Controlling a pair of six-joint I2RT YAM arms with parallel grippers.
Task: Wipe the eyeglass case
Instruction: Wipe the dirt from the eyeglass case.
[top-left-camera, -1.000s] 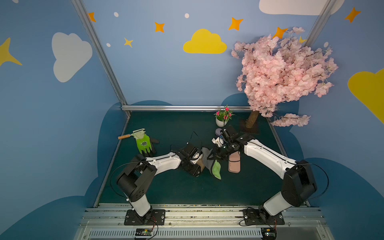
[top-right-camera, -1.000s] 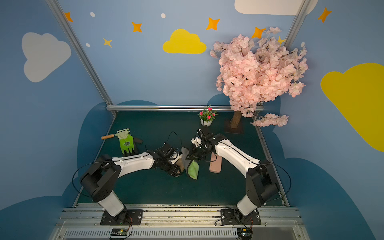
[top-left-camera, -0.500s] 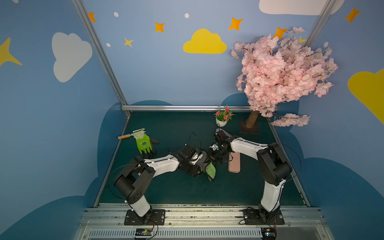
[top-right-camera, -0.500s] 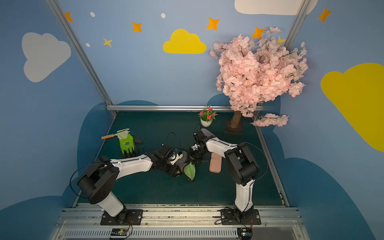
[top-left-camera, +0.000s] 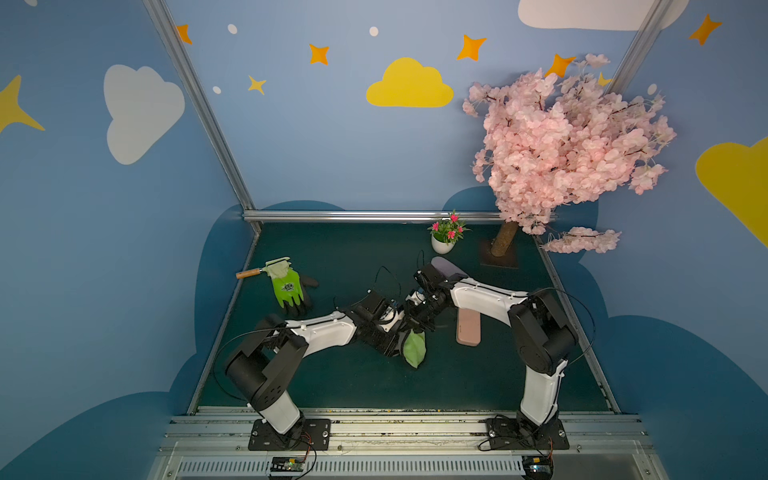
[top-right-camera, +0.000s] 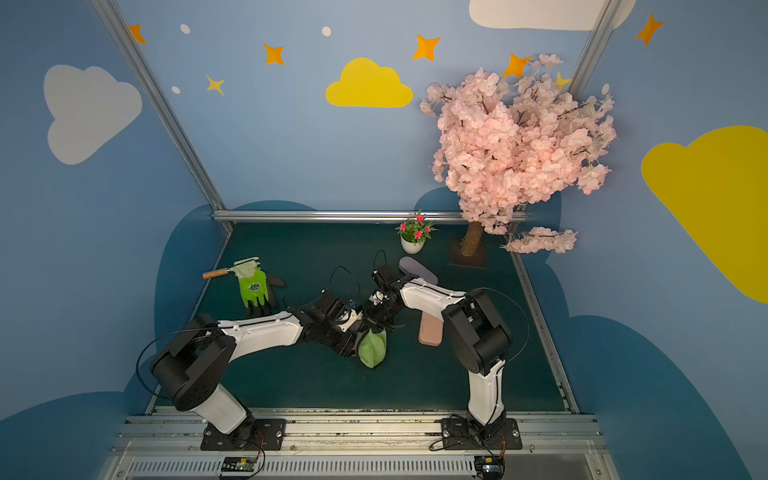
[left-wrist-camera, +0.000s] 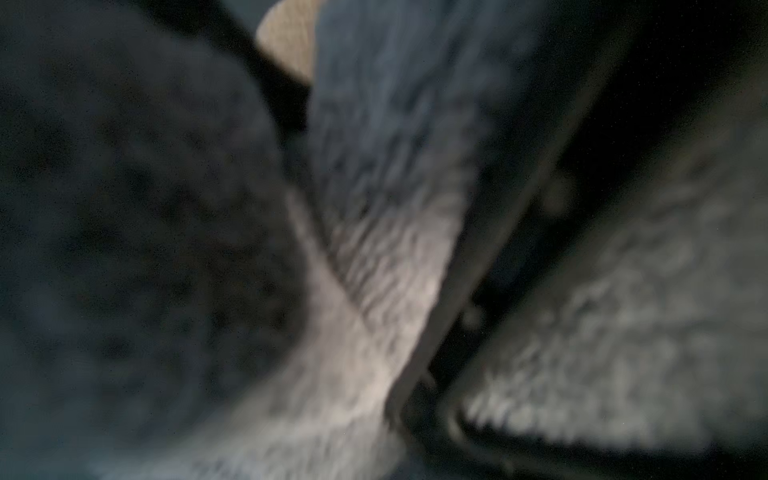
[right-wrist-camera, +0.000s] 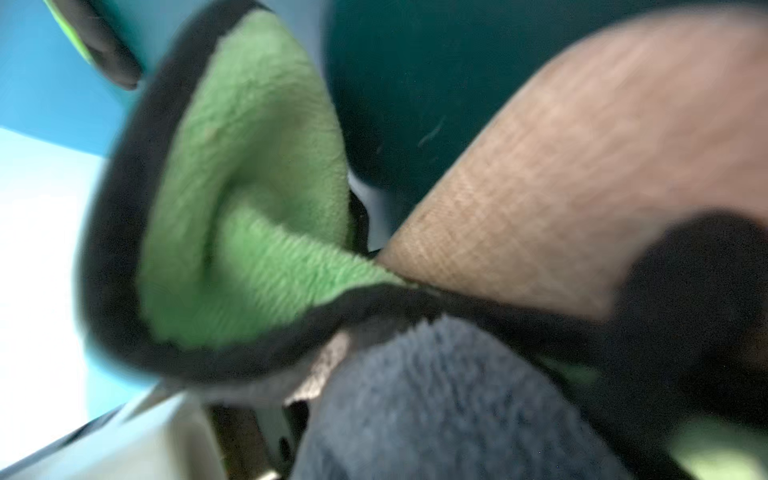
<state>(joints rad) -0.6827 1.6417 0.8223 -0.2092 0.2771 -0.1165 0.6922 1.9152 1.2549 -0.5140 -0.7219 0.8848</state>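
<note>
Since a second ago the right arm's elbow has folded up toward its base. The green microfibre cloth has slid over toward the left arm, covering the tan eyeglass case that showed there before.

In both top views the two arms meet at the middle of the dark green table. The left gripper and the right gripper are almost touching, and the cloth hangs from between them toward 6 o'clock. The tan case is hidden here. From that meeting point a pink eyeglass case lies flat at 3 o'clock. A purple eyeglass case sits at 1 o'clock and a green gardening glove at 10 o'clock.

The left wrist view is dark and blurred. It is filled by the cloth's grey fleecy side, with a sliver of tan past it.

The right wrist view shows the cloth's green face, edged in black, pressed against the tan eyeglass case, which has a fine woven grain.

Both grippers are closed on something. The right one pinches the cloth, and the left one appears to clamp the tan case, though its jaws are covered.

The case looks light and stiff, and its textured skin should resist slipping. It is best held at one end, leaving the long faces free. The cloth is limp and will drape.
</note>
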